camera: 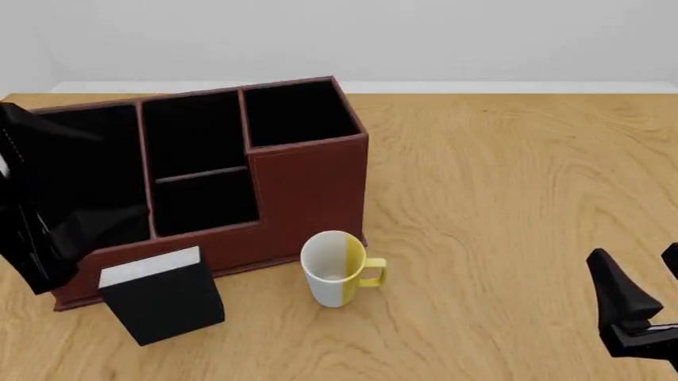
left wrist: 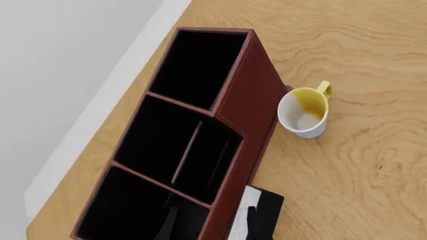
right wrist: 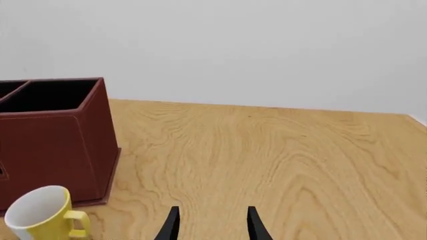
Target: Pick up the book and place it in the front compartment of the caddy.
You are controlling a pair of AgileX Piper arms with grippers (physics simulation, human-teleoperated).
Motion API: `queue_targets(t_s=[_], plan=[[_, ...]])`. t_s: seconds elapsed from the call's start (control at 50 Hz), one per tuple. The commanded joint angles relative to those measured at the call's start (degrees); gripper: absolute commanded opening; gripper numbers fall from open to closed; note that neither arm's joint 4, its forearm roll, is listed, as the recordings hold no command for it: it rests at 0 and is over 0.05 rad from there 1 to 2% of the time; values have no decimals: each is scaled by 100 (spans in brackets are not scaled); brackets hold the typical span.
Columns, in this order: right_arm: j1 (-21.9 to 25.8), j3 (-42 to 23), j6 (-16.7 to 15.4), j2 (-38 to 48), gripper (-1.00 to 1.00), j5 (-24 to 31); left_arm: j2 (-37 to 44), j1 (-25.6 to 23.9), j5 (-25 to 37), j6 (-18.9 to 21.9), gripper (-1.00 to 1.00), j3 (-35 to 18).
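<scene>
We see a blocky black book (camera: 164, 298) standing by the leathery red-brown caddy (camera: 307, 198) on the wooden counter (camera: 509, 198). Our right claw (right wrist: 211, 225) is open; the left claw's state we cannot tell.

A large dark red-brown leather-look caddy (left wrist: 243, 107) with black-lined compartments lies across the light wooden table (left wrist: 360, 165). Just beside its taller wall stands a white mug with yellow interior and yellow handle (left wrist: 304, 112). A small black-covered book with a white page edge (left wrist: 257, 212) sits against the caddy's lower end.
</scene>
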Motion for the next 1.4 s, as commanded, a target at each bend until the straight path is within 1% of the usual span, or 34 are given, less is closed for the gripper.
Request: queue_targets(t_s=[0.02,0.1,0.12,0.22,0.3,0.34,0.42,0.5,0.64,0.66,0.68,0.7,0.74,0.88,0.94,1.14,1.24,1.34,1.4], plan=[[31,0,-124,-88,100,70,-112,-359,335,-469,100,-144],[4,-1,-153,-72,100,53,-192,-446,398,-619,100,-104],[43,0,-212,-28,100,24,-212,-470,388,-642,100,-50],[57,0,-291,119,100,-93,-265,-584,375,-819,100,25],[60,0,-362,255,100,-203,-277,-641,259,-899,100,233],[65,0,-398,329,100,-258,-357,-771,302,-1069,100,319],[83,1,-459,509,100,-398,-399,-845,161,-1182,100,477],[121,1,-532,825,100,-642,-462,-975,92,-1304,100,683],[128,-4,-570,1104,100,-861,-389,-1021,13,-1387,100,825],[142,-3,-586,1180,100,-921,-267,-932,-141,-1336,100,853],[142,-3,-586,1180,100,-921,-265,-931,-144,-1336,100,853],[144,-2,-604,1211,100,-937,-232,-925,-202,-1427,100,873],[144,-2,-612,1312,100,-1009,-171,-881,-347,-1374,100,980],[131,-1,-647,1442,100,-1104,-139,-850,-472,-1451,100,1072],[140,-1,-668,1476,100,-1118,-20,-754,-572,-1411,100,1060],[137,-1,-683,1490,100,-1111,188,-581,-669,-1410,100,1011],[148,-2,-722,1575,100,-1182,142,-573,-624,-1438,100,1045],[170,-1,-754,1680,100,-1271,120,-560,-680,-1468,100,1142],[175,-1,-791,1588,100,-1208,-2,-628,-630,-1526,100,1258]])
